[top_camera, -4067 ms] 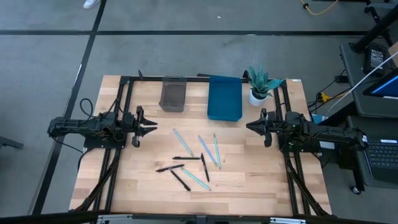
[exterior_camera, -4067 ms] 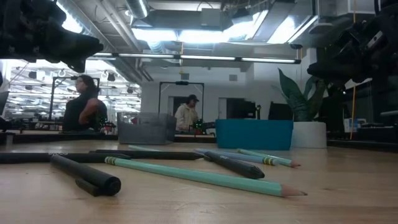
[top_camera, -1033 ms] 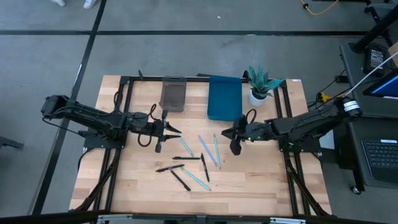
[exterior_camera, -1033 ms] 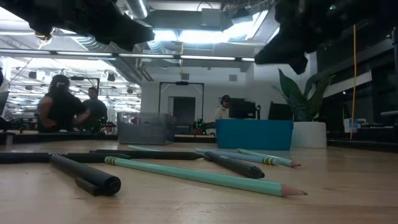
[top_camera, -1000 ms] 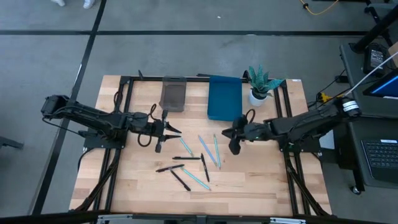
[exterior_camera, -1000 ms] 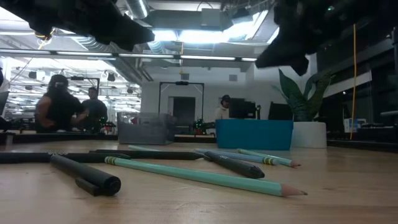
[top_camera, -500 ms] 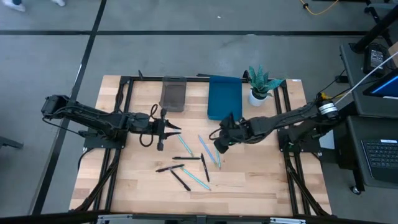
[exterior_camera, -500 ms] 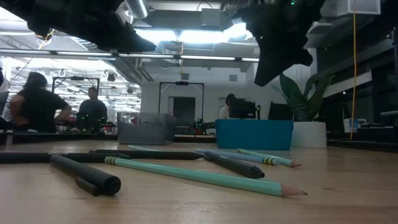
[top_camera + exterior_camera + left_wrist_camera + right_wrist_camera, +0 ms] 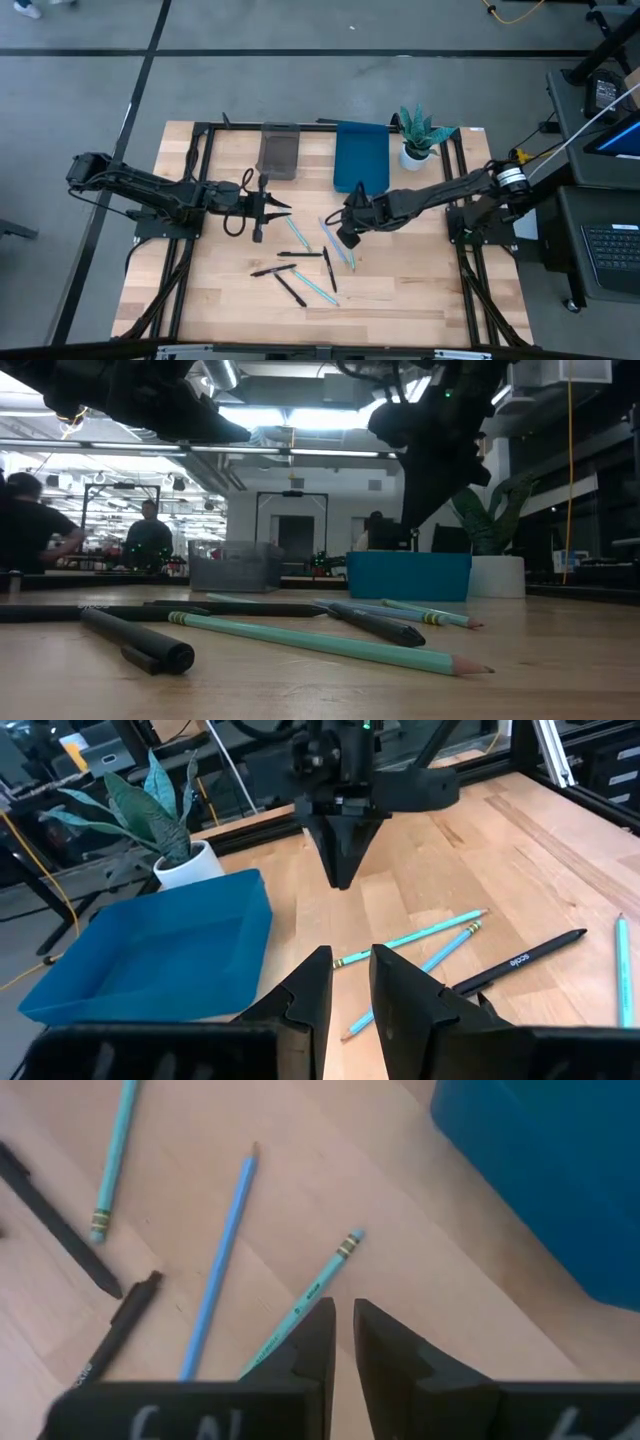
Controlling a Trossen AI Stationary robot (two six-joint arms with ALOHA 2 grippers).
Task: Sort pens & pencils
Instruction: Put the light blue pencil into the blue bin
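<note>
Under the right end effector (image 9: 343,236), hovering nearly closed and empty, pencils (image 9: 298,1310) are lying: light, stiff, roll-prone; mid-shaft pinching seems best.

table (image 9: 420,290): pale matt wood | blue tray (image 9: 361,158): smooth plastic

Teal pencils (image 9: 347,243) and black pens (image 9: 290,289) are seen on a pale wood table (image 9: 420,290). A blue tray (image 9: 361,156), a grey bin (image 9: 279,150) and a green plant (image 9: 421,127) in a white pot (image 9: 414,156) are shown.
</note>
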